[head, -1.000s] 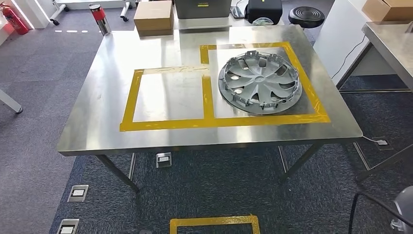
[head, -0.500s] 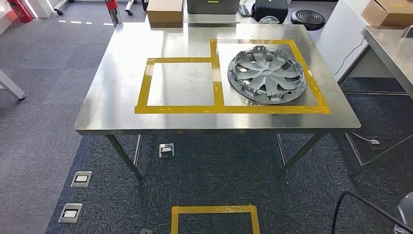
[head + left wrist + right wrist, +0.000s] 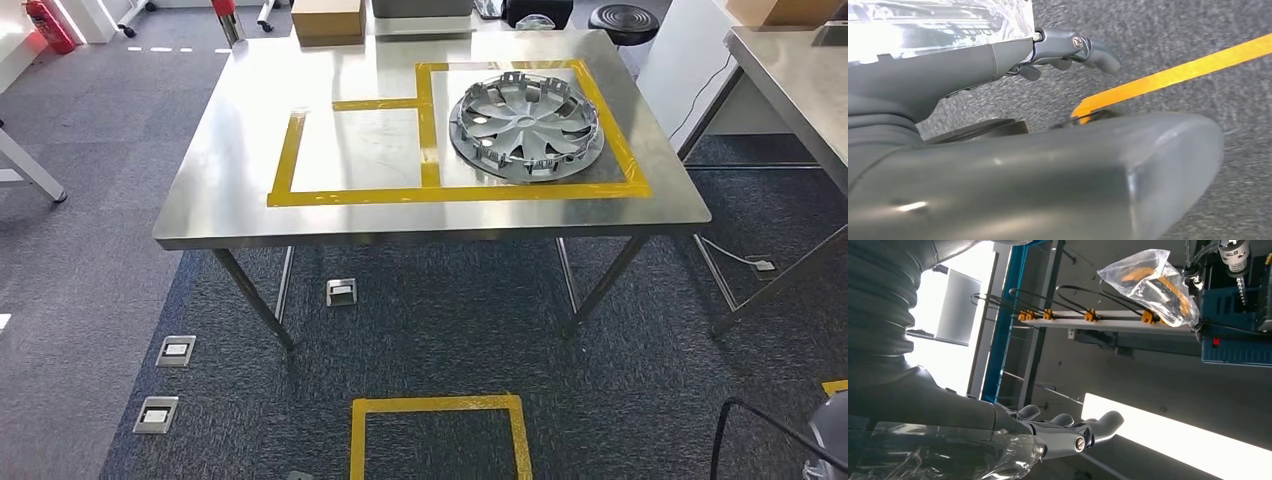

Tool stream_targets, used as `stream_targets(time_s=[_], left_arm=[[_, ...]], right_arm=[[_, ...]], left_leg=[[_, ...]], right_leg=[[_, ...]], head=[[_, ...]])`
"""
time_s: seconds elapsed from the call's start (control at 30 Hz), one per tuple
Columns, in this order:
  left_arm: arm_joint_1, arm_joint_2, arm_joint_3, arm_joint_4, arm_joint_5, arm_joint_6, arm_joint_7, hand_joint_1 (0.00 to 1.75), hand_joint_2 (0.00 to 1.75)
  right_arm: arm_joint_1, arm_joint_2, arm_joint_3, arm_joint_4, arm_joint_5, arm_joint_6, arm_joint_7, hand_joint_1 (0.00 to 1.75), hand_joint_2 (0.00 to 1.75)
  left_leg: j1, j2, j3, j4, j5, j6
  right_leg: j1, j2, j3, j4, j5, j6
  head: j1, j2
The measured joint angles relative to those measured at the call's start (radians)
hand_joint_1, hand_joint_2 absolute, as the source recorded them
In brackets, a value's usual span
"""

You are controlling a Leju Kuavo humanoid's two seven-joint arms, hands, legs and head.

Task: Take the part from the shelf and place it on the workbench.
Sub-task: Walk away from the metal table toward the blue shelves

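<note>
Your part, a silver wheel cover point(image 3: 526, 125), lies flat on the workbench point(image 3: 240, 150) inside the right yellow tape square point(image 3: 620, 150), well apart from both hands, left hand point(image 3: 1068, 47) fingers extended and holding nothing above carpet, right hand point(image 3: 1068, 430) fingers stretched apart, empty.

Steel workbench point(image 3: 250, 150) on grey carpet point(image 3: 450, 330); yellow tape squares point(image 3: 430, 190) on top. Silver wheel cover point(image 3: 525, 125) flat inside right square. Cardboard box point(image 3: 326, 18) at far edge, possibly touching.
</note>
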Motion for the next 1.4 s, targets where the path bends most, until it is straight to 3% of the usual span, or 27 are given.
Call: stream_targets(time_s=[0.03, 0.1, 0.17, 0.23, 0.3, 0.33, 0.37, 0.43, 0.47, 0.5, 0.53, 0.6, 0.67, 0.73, 0.8, 0.83, 0.9, 0.97, 1.0, 1.03, 1.1, 1.13, 1.2, 1.23, 1.3, 1.33, 1.4], left_arm=[[0.0, 0.0, 0.0, 0.0, 0.0, -0.001, 0.0, 0.0, 0.0], [-0.001, 0.0, 0.0, 0.0, 0.0, -0.001, 0.0, 0.0, 0.0], [-0.003, 0.001, 0.0, 0.0, 0.0, -0.002, 0.0, 0.0, 0.0], [-0.003, 0.002, 0.0, 0.0, 0.0, -0.002, 0.0, 0.0, 0.0], [-0.002, 0.003, 0.0, 0.0, 0.0, -0.002, 0.001, 0.0, 0.0], [-0.001, 0.004, 0.0, 0.0, 0.0, -0.003, 0.002, 0.0, 0.0], [0.0, 0.004, 0.0, 0.0, 0.0, -0.003, 0.002, 0.0, 0.0], [0.0, 0.004, 0.0, 0.0, 0.0, -0.005, 0.002, 0.0, 0.0], [0.0, 0.004, 0.0, 0.0, 0.0, -0.005, 0.002, 0.0, 0.0], [0.001, 0.004, 0.0, 0.0, 0.001, -0.006, 0.002, 0.0, 0.0], [0.002, 0.004, 0.0, 0.0, 0.001, -0.006, 0.002, 0.0, 0.0], [0.003, 0.004, 0.0, 0.0, 0.001, -0.007, 0.001, 0.0, 0.0], [0.005, 0.004, 0.0, 0.0, 0.001, -0.007, 0.0, 0.0, 0.0], [0.006, 0.003, 0.0, 0.0, 0.001, -0.007, 0.0, 0.0, 0.0], [0.009, 0.004, 0.0, 0.0, 0.002, -0.007, 0.0, 0.0, 0.0], [0.011, 0.005, 0.0, 0.0, 0.003, -0.007, 0.0, 0.0, 0.0], [0.014, 0.005, 0.0, 0.0, 0.004, -0.008, 0.0, 0.0, 0.0], [0.015, 0.005, 0.0, 0.0, 0.006, -0.008, 0.0, 0.0, 0.0], [0.015, 0.006, 0.0, 0.0, 0.006, -0.008, -0.001, 0.0, 0.0], [0.015, 0.006, 0.0, 0.0, 0.007, -0.008, -0.001, 0.0, 0.0], [0.015, 0.006, 0.0, 0.0, 0.012, -0.008, -0.003, 0.0, 0.0], [0.015, 0.006, 0.0, 0.0, 0.014, -0.008, -0.003, 0.0, 0.0], [0.013, 0.006, 0.0, 0.0, 0.017, -0.008, -0.005, 0.0, 0.0], [0.013, 0.006, 0.0, 0.0, 0.018, -0.007, -0.006, 0.0, 0.0], [0.016, 0.006, 0.0, 0.0, 0.018, -0.006, -0.006, 0.0, 0.0], [0.017, 0.006, 0.0, 0.0, 0.018, -0.005, -0.006, 0.0, 0.0], [0.018, 0.006, 0.0, 0.0, 0.018, -0.004, -0.006, 0.0, 0.0]], right_arm=[[0.001, 0.0, 0.0, 0.0, 0.0, 0.0, 0.0, 0.0, 1.75], [0.001, 0.0, -0.003, 0.0, 0.0, 0.0, 0.0, 0.0, 1.75], [0.001, 0.0, -0.009, -0.001, 0.0, 0.0, 0.0, 0.0, 1.75], [0.0, -0.001, -0.014, -0.001, -0.002, 0.0, 0.0, 0.0, 1.75], [0.002, -0.002, -0.017, 0.0, -0.003, -0.001, 0.001, 0.0, 1.75], [0.003, -0.003, -0.019, 0.0, -0.004, -0.001, 0.001, 0.0, 1.75], [0.004, -0.004, -0.022, 0.0, -0.004, -0.001, 0.002, 0.0, 1.75], [0.009, -0.005, -0.026, 0.0, -0.005, -0.002, 0.002, 0.0, 1.75], [0.013, -0.006, -0.029, 0.0, -0.005, -0.002, 0.003, 0.0, 1.75], [0.017, -0.006, -0.031, 0.0, -0.004, -0.004, 0.005, 0.0, 1.75], [0.021, -0.008, -0.034, 0.0, -0.002, -0.005, 0.007, 0.0, 1.75], [0.024, -0.011, -0.041, 0.0, 0.001, -0.007, 0.014, 0.0, 1.75], [0.024, -0.016, -0.047, -0.001, 0.002, -0.008, 0.017, 0.0, 1.75], [0.027, -0.02, -0.053, -0.001, 0.002, -0.009, 0.018, 0.0, 1.75], [0.03, -0.021, -0.056, -0.001, 0.002, -0.009, 0.019, 0.0, 1.75], [0.031, -0.022, -0.057, -0.001, 0.002, -0.009, 0.021, 0.0, 1.75], [0.034, -0.022, -0.059, -0.001, 0.003, -0.009, 0.027, 0.0, 1.75], [0.038, -0.023, -0.062, -0.001, 0.005, -0.008, 0.036, 0.0, 1.75], [0.041, -0.024, -0.064, -0.001, 0.007, -0.009, 0.04, 0.0, 1.75], [0.045, -0.025, -0.066, -0.001, 0.009, -0.009, 0.043, 0.0, 1.75], [0.053, -0.029, -0.071, -0.002, 0.014, -0.009, 0.05, 0.0, 1.75], [0.056, -0.032, -0.075, -0.002, 0.016, -0.009, 0.052, 0.0, 1.75], [0.063, -0.039, -0.084, -0.002, 0.018, -0.01, 0.055, 0.0, 1.75], [0.067, -0.043, -0.09, -0.003, 0.019, -0.01, 0.055, 0.0, 1.75], [0.078, -0.049, -0.099, -0.002, 0.019, -0.012, 0.056, 0.0, 1.75], [0.082, -0.052, -0.104, -0.002, 0.019, -0.013, 0.057, 0.0, 1.75], [0.089, -0.058, -0.112, -0.002, 0.019, -0.014, 0.058, 0.0, 1.75]], left_leg=[[0.001, 0.0, 0.019, 0.003, 0.02, -0.001], [0.001, 0.0, 0.101, -0.084, 0.072, 0.001], [-0.002, -0.001, 0.193, -0.22, 0.069, 0.012], [-0.008, -0.003, 0.221, -0.283, 0.052, 0.027], [-0.008, 0.0, 0.204, -0.286, 0.07, 0.043], [-0.007, 0.003, 0.195, -0.288, 0.083, 0.051], [-0.006, 0.006, 0.183, -0.29, 0.096, 0.057], [-0.007, 0.009, 0.157, -0.29, 0.121, 0.065], [-0.008, 0.009, 0.143, -0.289, 0.133, 0.066], [-0.01, 0.01, 0.127, -0.288, 0.146, 0.066], [-0.01, 0.01, 0.11, -0.285, 0.159, 0.066], [-0.012, 0.01, 0.074, -0.277, 0.181, 0.063], [-0.015, 0.009, 0.05, -0.267, 0.198, 0.057], [-0.014, 0.008, 0.039, -0.266, 0.217, 0.047], [-0.011, 0.006, 0.033, -0.268, 0.228, 0.034], [-0.01, 0.005, 0.027, -0.259, 0.212, 0.028], [-0.006, 0.003, 0.007, -0.186, 0.124, 0.017], [-0.002, 0.003, -0.016, -0.061, 0.034, 0.008], [0.0, 0.003, -0.018, -0.014, 0.022, 0.005], [0.001, 0.003, -0.007, 0.007, 0.033, 0.003], [0.002, 0.003, 0.063, -0.048, 0.088, 0.003], [0.001, 0.003, 0.114, -0.113, 0.094, 0.005], [-0.003, 0.002, 0.193, -0.231, 0.07, 0.014], [-0.006, 0.001, 0.208, -0.261, 0.054, 0.02], [-0.008, 0.003, 0.198, -0.276, 0.063, 0.036], [-0.007, 0.005, 0.19, -0.279, 0.074, 0.044], [-0.004, 0.01, 0.17, -0.285, 0.1, 0.058]], right_leg=[[0.0, 0.0, -0.018, 0.004, 0.011, 0.002], [-0.001, 0.0, -0.05, 0.014, 0.03, 0.008], [0.001, -0.001, -0.071, 0.023, 0.047, 0.018], [0.001, -0.003, -0.077, 0.022, 0.064, 0.031], [-0.002, -0.002, -0.08, 0.019, 0.068, 0.044], [-0.003, -0.001, -0.088, 0.032, 0.044, 0.048], [-0.004, 0.0, -0.099, 0.064, 0.0, 0.052], [-0.004, 0.001, -0.126, 0.182, -0.109, 0.055], [-0.004, 0.001, -0.135, 0.245, -0.14, 0.057], [-0.004, 0.001, -0.134, 0.291, -0.144, 0.057], [-0.004, 0.001, -0.12, 0.307, -0.125, 0.057], [-0.002, 0.001, -0.044, 0.236, -0.071, 0.05], [0.003, 0.001, 0.066, 0.084, -0.072, 0.039], [0.009, 0.001, 0.118, -0.004, -0.093, 0.029], [0.01, -0.001, 0.109, -0.014, -0.08, 0.017], [0.008, -0.003, 0.101, -0.016, -0.069, 0.01], [0.004, -0.005, 0.078, -0.017, -0.044, 0.001], [0.003, -0.004, 0.045, -0.012, -0.022, -0.002], [0.003, -0.004, 0.027, -0.007, -0.011, -0.001], [0.003, -0.004, 0.008, -0.002, -0.001, 0.001], [0.002, -0.003, -0.029, 0.012, 0.017, 0.006], [0.002, -0.003, -0.045, 0.02, 0.025, 0.011], [0.003, -0.004, -0.064, 0.029, 0.04, 0.022], [0.003, -0.006, -0.067, 0.029, 0.048, 0.028], [0.0, -0.006, -0.07, 0.024, 0.063, 0.041], [-0.001, -0.004, -0.075, 0.028, 0.052, 0.046], [-0.003, -0.001, -0.095, 0.086, -0.025, 0.053]], head=[[-0.003, 0.0], [-0.007, 0.0], [-0.008, 0.0], [-0.007, 0.0], [-0.006, 0.0], [-0.004, 0.0], [-0.002, 0.0], [0.006, 0.0], [0.009, 0.0], [0.012, 0.0], [0.015, 0.0], [0.021, 0.0], [0.025, 0.0], [0.026, 0.0], [0.026, 0.0], [0.025, 0.0], [0.017, 0.0], [0.006, 0.0], [0.002, 0.0], [-0.002, 0.0], [-0.007, 0.0], [-0.009, 0.0], [-0.009, 0.0], [-0.008, 0.0], [-0.008, 0.0], [-0.007, 0.0], [0.0, 0.0]])
